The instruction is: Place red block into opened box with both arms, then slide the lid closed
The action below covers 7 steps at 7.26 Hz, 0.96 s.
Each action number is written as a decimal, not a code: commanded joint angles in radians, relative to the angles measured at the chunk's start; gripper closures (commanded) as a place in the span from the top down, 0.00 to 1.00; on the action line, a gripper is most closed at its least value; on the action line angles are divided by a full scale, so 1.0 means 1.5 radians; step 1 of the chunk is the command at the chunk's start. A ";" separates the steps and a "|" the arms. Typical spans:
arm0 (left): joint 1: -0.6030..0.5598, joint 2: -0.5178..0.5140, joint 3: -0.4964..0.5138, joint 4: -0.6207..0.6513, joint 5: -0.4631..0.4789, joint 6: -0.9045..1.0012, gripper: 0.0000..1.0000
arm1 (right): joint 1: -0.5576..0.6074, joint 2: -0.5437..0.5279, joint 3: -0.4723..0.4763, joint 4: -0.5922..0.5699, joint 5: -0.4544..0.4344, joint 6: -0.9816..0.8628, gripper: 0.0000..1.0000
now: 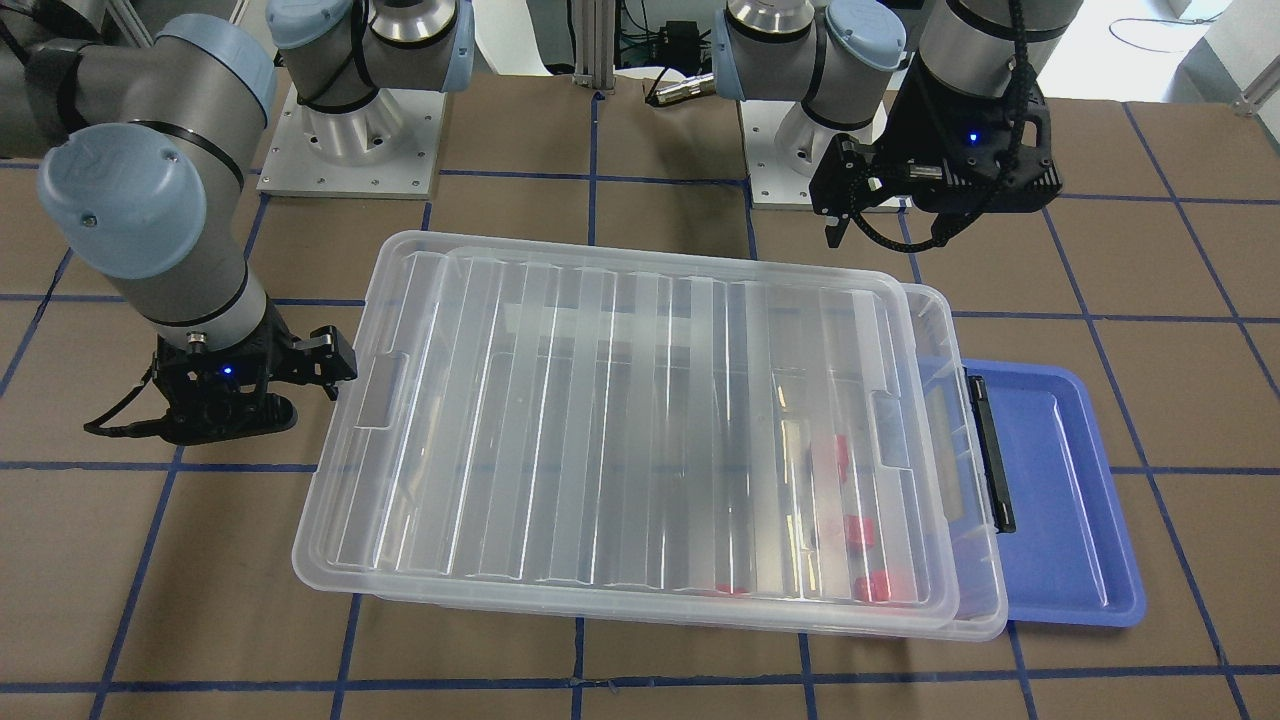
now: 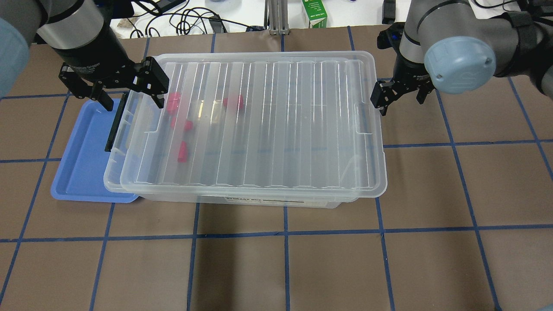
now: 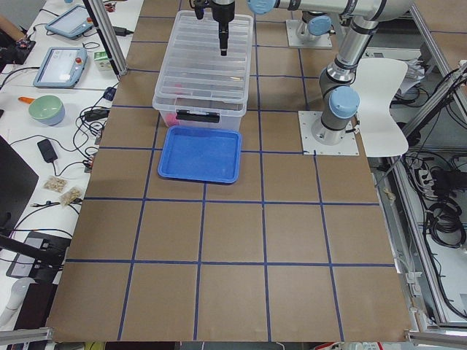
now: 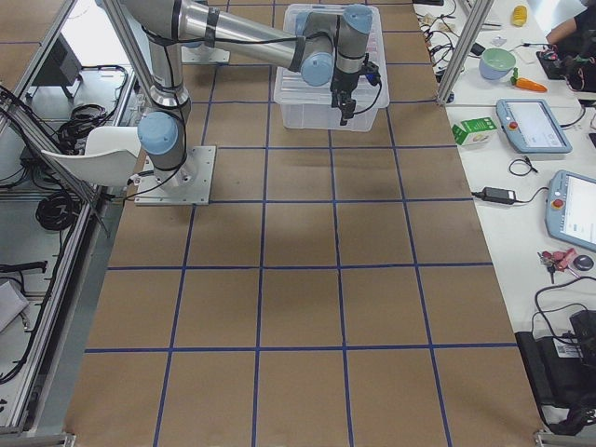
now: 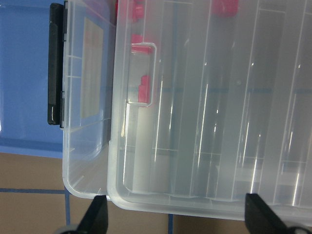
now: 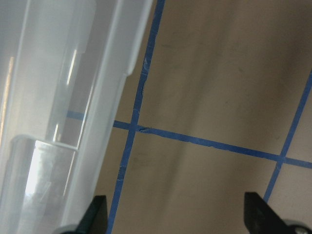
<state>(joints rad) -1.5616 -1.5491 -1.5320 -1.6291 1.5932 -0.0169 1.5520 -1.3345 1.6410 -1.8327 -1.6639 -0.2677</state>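
Lying lengthwise between my arms, the box (image 2: 111,177) carries the lid (image 2: 276,129) shifted toward my right, so a strip at the black-bar end is uncovered. My right hand (image 2: 399,101), spread and empty, sits just beside the lid's overhanging short edge. My left hand (image 2: 131,101), also spread, hovers over that strip, and the red blocks (image 2: 182,151) rest inside beneath the lid.

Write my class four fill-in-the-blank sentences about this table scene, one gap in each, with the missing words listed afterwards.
1. The small glossy red blocks lie ____ the large clear plastic box.
2. The ribbed clear plastic lid leaves a strip of the box uncovered at the end whose bar is coloured ____.
3. The shallow plastic tray at that end is coloured ____.
4. The left pincer and the right pincer are both open and hold ____.

Missing words: inside; black; blue; nothing.
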 commanded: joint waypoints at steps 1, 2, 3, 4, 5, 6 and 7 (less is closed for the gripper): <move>0.000 0.002 -0.002 0.000 0.000 0.000 1.00 | 0.005 0.001 0.000 -0.003 0.008 0.001 1.00; 0.000 0.002 -0.002 0.000 -0.001 0.000 1.00 | 0.005 0.000 0.000 -0.003 0.008 0.001 1.00; 0.000 0.002 -0.002 0.000 -0.001 0.000 1.00 | 0.005 0.000 0.000 -0.003 0.008 0.001 1.00; 0.000 0.002 -0.002 0.000 0.000 0.000 1.00 | 0.005 0.000 0.000 -0.003 0.009 0.001 1.00; 0.000 0.002 -0.002 0.000 0.000 0.000 1.00 | 0.007 0.000 -0.001 -0.003 0.009 0.001 1.00; -0.001 0.002 -0.002 0.000 0.000 0.000 1.00 | 0.004 -0.002 -0.022 -0.008 0.020 0.000 1.00; -0.001 0.002 -0.002 0.000 0.001 0.000 1.00 | -0.004 -0.002 -0.066 0.002 0.020 0.002 1.00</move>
<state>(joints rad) -1.5626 -1.5463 -1.5355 -1.6291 1.5941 -0.0169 1.5569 -1.3366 1.6034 -1.8394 -1.6394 -0.2672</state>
